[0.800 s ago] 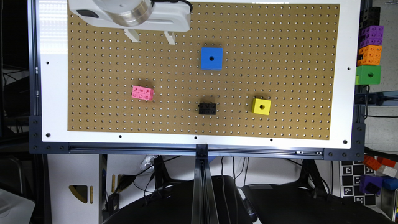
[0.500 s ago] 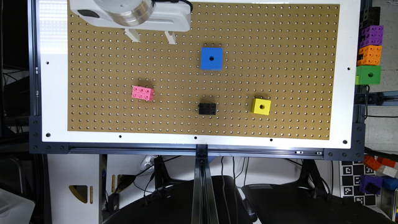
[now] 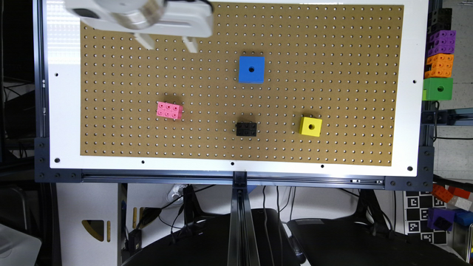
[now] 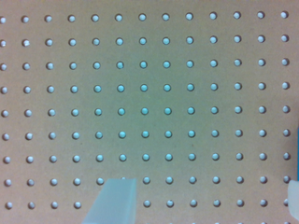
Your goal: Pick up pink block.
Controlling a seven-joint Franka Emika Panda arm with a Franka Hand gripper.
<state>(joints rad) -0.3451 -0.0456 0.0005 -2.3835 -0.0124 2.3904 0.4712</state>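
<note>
The pink block (image 3: 169, 110), a small studded brick, lies flat on the brown pegboard (image 3: 332, 44) toward the exterior view's left. My gripper (image 3: 168, 43) hangs over the board's top edge, well above the block in the picture and not touching it. The wrist view has bare pegboard (image 4: 149, 93) under the gripper (image 4: 205, 183), whose pale fingers (image 4: 113, 200) stand far apart with nothing between them, so it is open.
A blue cube (image 3: 251, 69) sits near the board's middle, with a black studded brick (image 3: 246, 129) and a yellow cube (image 3: 310, 126) lower down. Purple (image 3: 441, 40), orange (image 3: 439, 65) and green (image 3: 438, 88) blocks are stacked off the board's right edge.
The gripper has shifted a little toward the exterior view's left along the top of the board. The blocks have not moved.
</note>
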